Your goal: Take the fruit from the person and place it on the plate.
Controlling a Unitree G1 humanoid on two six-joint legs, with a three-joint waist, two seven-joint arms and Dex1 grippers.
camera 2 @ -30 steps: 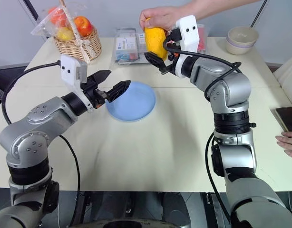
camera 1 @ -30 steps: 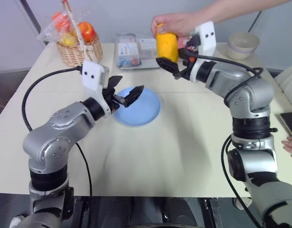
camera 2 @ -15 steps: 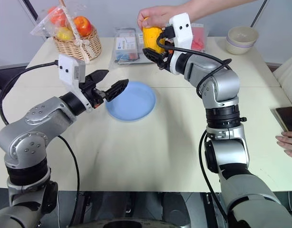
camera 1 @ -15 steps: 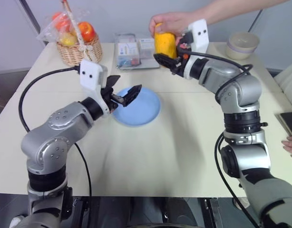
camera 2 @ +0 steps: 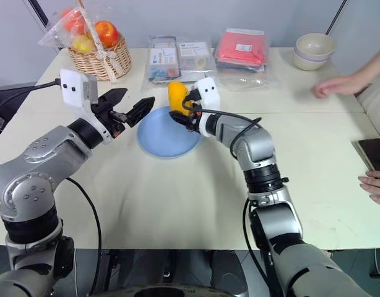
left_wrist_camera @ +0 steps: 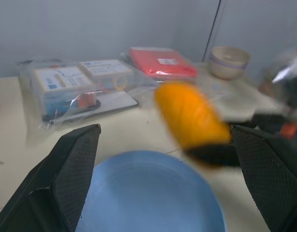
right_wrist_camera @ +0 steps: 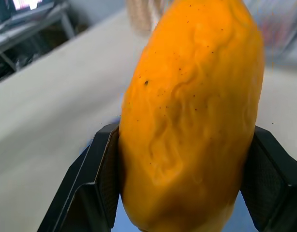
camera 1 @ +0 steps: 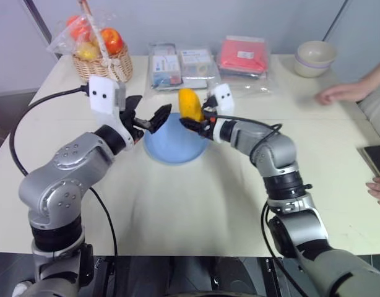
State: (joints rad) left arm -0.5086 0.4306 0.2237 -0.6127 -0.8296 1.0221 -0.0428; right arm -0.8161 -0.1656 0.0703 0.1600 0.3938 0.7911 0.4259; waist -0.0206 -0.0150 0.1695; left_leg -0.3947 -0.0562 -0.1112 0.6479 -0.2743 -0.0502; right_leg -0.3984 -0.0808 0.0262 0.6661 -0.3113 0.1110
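Smooth round light-blue plate (camera 2: 167, 133) lies flat just below the right gripper (camera 2: 179, 111), whose black fingers clamp the oblong, faintly wrinkled yellow-orange fruit (camera 2: 177, 98) above the plate's far rim. Left gripper (camera 2: 128, 108) hangs beside the plate, textured fingers spread, empty. The person's hand (camera 2: 331, 87) rests well apart.

In the left wrist view the fruit (left_wrist_camera: 189, 115) is smeared by blur, and so is the right pincer (left_wrist_camera: 221, 153) beneath it. The fruit covers part of the plate (camera 1: 171, 145) at its far rim. The person (camera 1: 348, 91) is cut off at the picture's right edge, forearm barely showing.
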